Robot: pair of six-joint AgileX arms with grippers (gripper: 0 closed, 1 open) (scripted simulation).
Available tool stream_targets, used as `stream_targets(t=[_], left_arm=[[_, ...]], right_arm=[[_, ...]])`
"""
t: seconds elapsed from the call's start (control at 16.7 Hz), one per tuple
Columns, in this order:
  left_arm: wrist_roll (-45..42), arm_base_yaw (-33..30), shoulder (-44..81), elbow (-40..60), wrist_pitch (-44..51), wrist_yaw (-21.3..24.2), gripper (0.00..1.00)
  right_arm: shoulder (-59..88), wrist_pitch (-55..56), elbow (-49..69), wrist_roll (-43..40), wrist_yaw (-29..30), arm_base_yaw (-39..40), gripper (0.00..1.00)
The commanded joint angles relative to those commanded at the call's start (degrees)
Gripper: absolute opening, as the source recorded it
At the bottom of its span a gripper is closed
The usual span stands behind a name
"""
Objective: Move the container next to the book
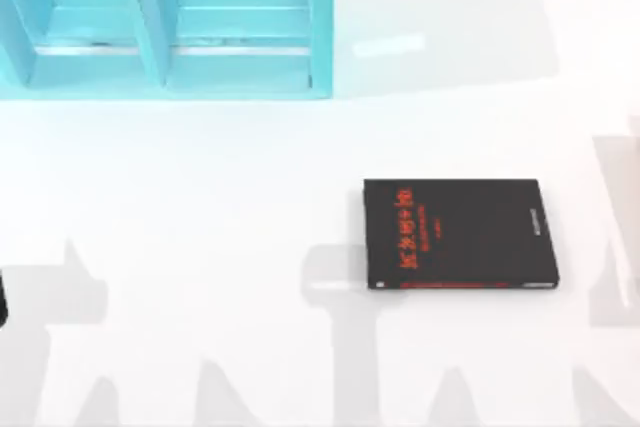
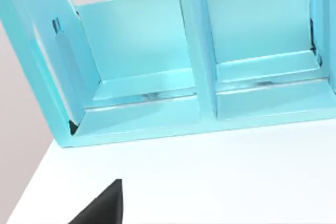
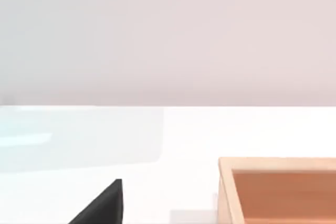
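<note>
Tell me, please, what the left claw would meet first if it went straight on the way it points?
Most likely the shelf: the left wrist view faces its two open compartments across bare table. Only one dark finger shows, so the exact line is uncertain.

The turquoise shelf unit (image 1: 165, 22) runs off the top and left edges of the top view, so I cannot see how tall or how wide it is. In my left wrist view it is again cropped on three sides (image 2: 194, 61). A dark part of my left arm (image 1: 2, 299) is cut by the left edge of the top view. One dark fingertip (image 2: 102, 207) of my left gripper is cut by the frame edge; same for my right fingertip (image 3: 102, 207). A tan wooden box (image 3: 278, 190) is cropped at the corner. The book's (image 1: 455, 234) red lettering is too small to read.
</note>
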State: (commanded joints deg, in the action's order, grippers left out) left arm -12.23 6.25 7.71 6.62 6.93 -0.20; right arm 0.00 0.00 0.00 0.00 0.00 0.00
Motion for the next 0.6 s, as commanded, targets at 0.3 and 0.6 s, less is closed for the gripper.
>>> stream_targets(t=[0.3, 0.6], left_arm=[[-26.8, 10.8, 14.5, 11.1, 13.2, 0.2, 1.00], [-63.4, 23.7, 32.9, 23.4, 29.8, 0.3, 1.00]], right_arm=[[0.0, 0.0, 0.0, 0.0, 0.0, 0.0, 1.00], [0.0, 0.0, 0.0, 0.0, 0.0, 0.0, 1.00]])
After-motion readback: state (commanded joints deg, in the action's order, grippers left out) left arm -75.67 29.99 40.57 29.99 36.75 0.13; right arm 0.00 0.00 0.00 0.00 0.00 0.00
